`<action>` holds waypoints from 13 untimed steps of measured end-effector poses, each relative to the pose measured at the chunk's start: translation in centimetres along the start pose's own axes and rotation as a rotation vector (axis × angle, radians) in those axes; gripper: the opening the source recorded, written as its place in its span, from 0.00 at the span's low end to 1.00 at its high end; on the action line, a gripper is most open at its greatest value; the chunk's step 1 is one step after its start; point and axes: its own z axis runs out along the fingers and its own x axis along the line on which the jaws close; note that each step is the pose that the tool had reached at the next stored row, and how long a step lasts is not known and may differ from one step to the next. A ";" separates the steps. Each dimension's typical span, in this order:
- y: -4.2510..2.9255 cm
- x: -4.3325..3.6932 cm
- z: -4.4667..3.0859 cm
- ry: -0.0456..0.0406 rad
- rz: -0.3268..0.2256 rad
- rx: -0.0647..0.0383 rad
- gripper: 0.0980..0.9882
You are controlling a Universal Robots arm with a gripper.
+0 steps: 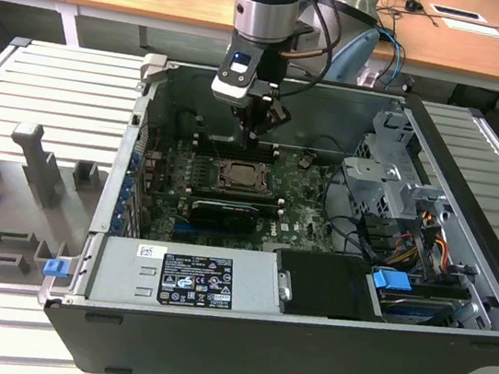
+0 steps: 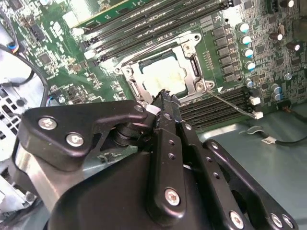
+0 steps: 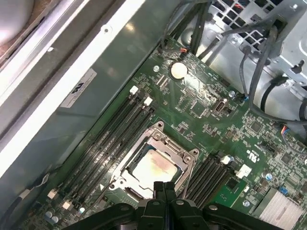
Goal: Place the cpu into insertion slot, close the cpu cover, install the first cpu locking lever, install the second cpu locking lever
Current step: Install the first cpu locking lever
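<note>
We are looking at the chip (image 3: 151,168) lying flat in its socket in the middle of the green board (image 1: 299,199), inside the open computer case (image 1: 473,181). Its pale top is showing through the square opening of the metal cover (image 3: 180,146), which is lying down over it like a frame, so we are judging the first two steps as done.

A thin wire lever (image 2: 232,104) is sticking out from one corner of the socket across the memory slots (image 3: 110,139), seemingly not hooked down. We are therefore taking the locking of a lever as the step in hand.

The gripper (image 3: 164,187) is hanging just above the socket's edge, apart from the chip and the cover. Its jaws are pressed together with nothing between them. In the exterior view it is hovering over the far side of the socket, close to the case's far wall.

To do this step well, we are thinking closed fingertips suit it. They make one narrow, stiff point for pushing the wire. The push should land on the lever alone, low and sideways toward its catch. It should stay off the chip's top and the small parts beside the socket. The wire is springy, so a slow, steady press seems safer than a quick one.

Nearer to us, the grey power box (image 1: 181,275) is sitting well apart from the work.
</note>
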 end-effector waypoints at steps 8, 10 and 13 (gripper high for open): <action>0.00 0.00 0.00 0.0064 -0.176 -0.013 0.01; 0.00 0.00 0.00 0.0077 -0.212 -0.016 0.01; 0.01 0.01 0.00 0.0100 -0.275 -0.021 0.01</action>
